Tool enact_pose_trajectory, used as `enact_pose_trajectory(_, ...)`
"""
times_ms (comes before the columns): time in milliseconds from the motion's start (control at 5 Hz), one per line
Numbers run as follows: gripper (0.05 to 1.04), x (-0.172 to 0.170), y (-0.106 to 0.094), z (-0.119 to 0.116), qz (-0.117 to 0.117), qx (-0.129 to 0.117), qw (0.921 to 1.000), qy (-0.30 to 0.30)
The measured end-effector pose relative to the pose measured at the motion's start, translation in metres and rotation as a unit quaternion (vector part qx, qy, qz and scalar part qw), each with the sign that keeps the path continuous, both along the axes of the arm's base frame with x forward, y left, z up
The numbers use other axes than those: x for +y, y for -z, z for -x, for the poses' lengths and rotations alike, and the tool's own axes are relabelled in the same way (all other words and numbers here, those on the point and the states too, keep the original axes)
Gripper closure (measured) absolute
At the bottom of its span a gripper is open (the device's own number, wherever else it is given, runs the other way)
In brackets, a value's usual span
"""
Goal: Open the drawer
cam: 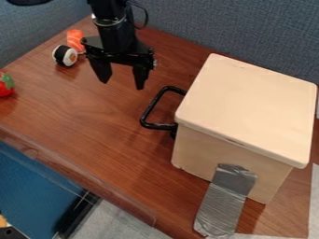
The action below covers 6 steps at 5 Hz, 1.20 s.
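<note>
My gripper [121, 84] hangs over the upper left part of the table, its two fingers spread apart with nothing between them. To its lower right stands a pale wooden box [249, 109] with a flat lid. A black bar handle [151, 108] sticks out from the box's left side, below and to the right of the gripper and apart from it. The drawer's front, on that handle side, is mostly hidden by the lid and the viewing angle.
Grey tape [225, 200] runs from the box's near side down onto the brown table [93, 135]. An orange-topped sushi toy [75, 41] and a black-and-white roll [65, 55] lie left of the gripper. A red strawberry toy [5, 86] sits at the left edge; blue-grey partitions [249, 28] stand behind.
</note>
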<state>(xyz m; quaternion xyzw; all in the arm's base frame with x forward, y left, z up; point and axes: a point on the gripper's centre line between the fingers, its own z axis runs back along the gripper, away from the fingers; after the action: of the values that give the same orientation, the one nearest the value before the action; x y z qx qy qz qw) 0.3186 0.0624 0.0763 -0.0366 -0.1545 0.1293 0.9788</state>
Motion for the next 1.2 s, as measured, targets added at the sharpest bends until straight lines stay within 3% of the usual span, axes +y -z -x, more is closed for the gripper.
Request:
enact_pose_trajectory(600, 0.083, -0.039, 0.014, -0.005, -0.009, 0.0, 0.9998, 0.019)
enact_pose_trajectory(800, 0.083, -0.046, 0.019, -0.004, -0.03, -0.007, 0.9993, 0.023)
enact_pose_trajectory(1200, 0.083, -0.039, 0.043, -0.002, -0.055, 0.005, 0.9983, 0.02)
